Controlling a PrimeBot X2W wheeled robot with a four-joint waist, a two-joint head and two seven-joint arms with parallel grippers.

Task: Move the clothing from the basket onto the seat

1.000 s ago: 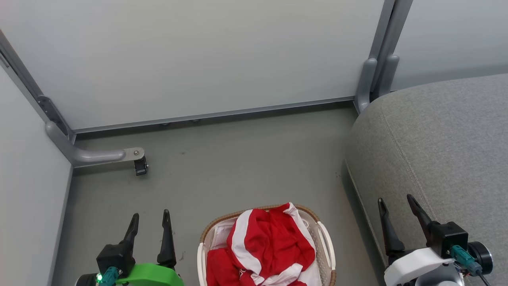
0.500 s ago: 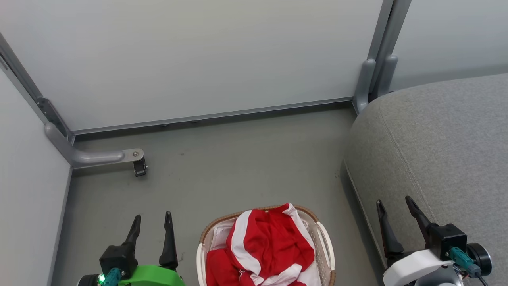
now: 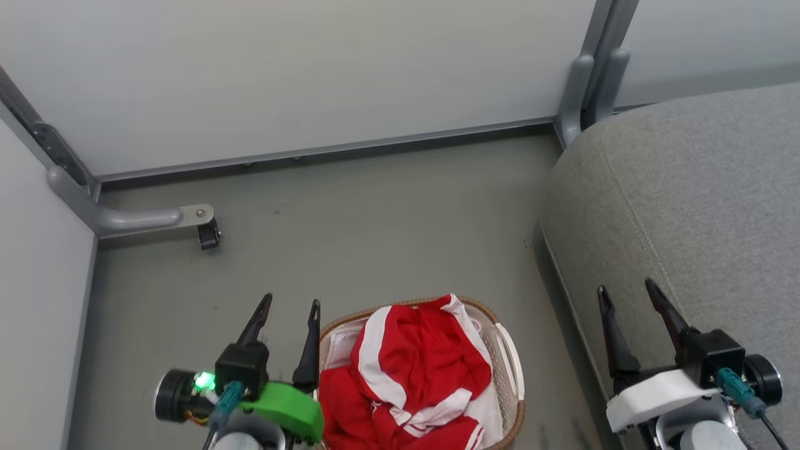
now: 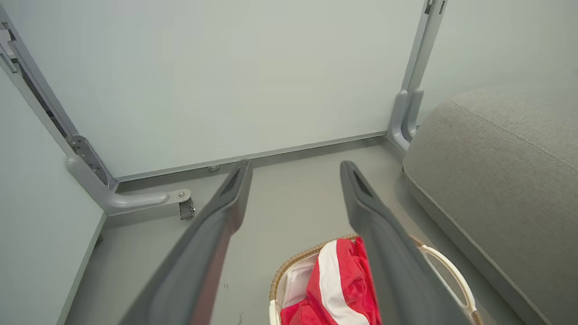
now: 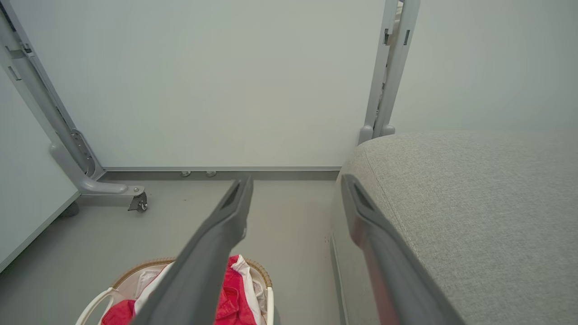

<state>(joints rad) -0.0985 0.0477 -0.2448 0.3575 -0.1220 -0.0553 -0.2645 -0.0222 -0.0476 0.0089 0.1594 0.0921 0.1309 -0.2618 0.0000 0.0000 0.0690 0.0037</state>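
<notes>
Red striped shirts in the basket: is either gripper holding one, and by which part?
Nothing is held. The left gripper and the right gripper are open and empty; the soft red white-striped shirts lie in the oval brown-rimmed basket.

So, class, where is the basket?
In the head view the basket sits on the floor at bottom centre, between the left hand and the grey seat, clothing inside.

Jaws wide and empty, the right gripper [image 5: 296,180] hangs between basket [image 5: 141,266] of clothing [image 5: 232,293] and seat [image 5: 474,203].
</notes>
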